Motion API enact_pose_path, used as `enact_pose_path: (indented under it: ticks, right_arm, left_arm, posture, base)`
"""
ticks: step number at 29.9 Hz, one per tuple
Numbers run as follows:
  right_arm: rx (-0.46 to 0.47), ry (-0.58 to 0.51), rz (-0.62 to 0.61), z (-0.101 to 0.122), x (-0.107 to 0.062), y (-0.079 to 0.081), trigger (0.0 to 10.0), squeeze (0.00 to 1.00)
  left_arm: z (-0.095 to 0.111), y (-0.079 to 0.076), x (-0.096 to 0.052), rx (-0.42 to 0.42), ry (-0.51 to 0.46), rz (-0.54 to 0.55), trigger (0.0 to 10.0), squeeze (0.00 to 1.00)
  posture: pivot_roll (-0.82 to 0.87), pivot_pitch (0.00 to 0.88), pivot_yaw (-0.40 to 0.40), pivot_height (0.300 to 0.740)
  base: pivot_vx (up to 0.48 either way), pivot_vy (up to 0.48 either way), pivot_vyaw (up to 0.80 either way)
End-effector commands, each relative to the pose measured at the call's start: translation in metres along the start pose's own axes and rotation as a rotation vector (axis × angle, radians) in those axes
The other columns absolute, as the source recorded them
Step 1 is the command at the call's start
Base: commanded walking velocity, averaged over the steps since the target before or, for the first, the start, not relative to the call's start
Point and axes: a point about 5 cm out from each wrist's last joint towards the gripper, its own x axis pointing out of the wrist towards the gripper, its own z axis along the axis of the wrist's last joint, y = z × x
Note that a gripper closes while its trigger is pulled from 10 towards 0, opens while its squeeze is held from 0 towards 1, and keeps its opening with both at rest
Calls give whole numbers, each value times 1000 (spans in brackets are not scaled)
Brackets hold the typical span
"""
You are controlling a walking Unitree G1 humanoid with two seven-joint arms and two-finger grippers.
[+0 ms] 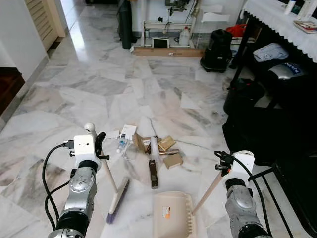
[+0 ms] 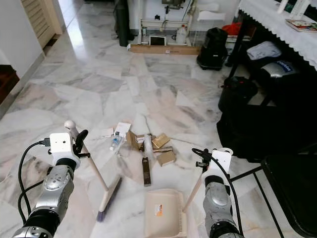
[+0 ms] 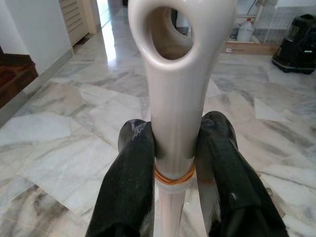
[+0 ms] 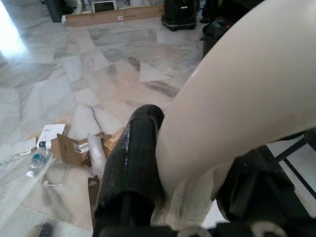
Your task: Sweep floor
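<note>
My left gripper is shut on the top of a cream broom handle, just below its hanging hole. The handle slants down to the brush head, which rests on the marble floor. My right gripper is shut on the cream handle of a dustpan that lies flat on the floor between my arms. Just beyond the pan lies a litter pile of cardboard scraps, papers and a small plastic bottle.
Black bags and a cloth-covered table crowd the right side. A black metal frame stands by my right arm. At the far wall are a long cardboard box and a black bin. A dark wooden step lies left.
</note>
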Motion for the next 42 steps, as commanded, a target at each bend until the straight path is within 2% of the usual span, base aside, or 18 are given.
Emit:
enact_pose_path:
  ticks: [1, 11, 31, 42]
  right_arm:
    - [-5, -17, -3, 4, 2, -3, 10000, 0]
    - [-39, -5, 22, 3, 2, 1, 10000, 0]
    - [-45, 4, 35, 1, 1, 1, 10000, 0]
    - [-39, 7, 35, 0, 0, 2, 10000, 0]
  left_arm:
    - [3, 1, 3, 22, -12, 0, 10000, 0]
    - [3, 2, 2, 28, -14, 9, 10000, 0]
    - [1, 1, 0, 24, -13, 22, 10000, 0]
    - [2, 3, 0, 15, -14, 34, 10000, 0]
  posture:
    - [-33, 58, -56, 740]
    - [-28, 42, -60, 740]
    - [-32, 39, -68, 740]
    - [-32, 39, -68, 740]
  base:
    - [0, 0, 0]
    - [0, 0, 0]
    - [0, -318, 0]
    - [0, 0, 0]
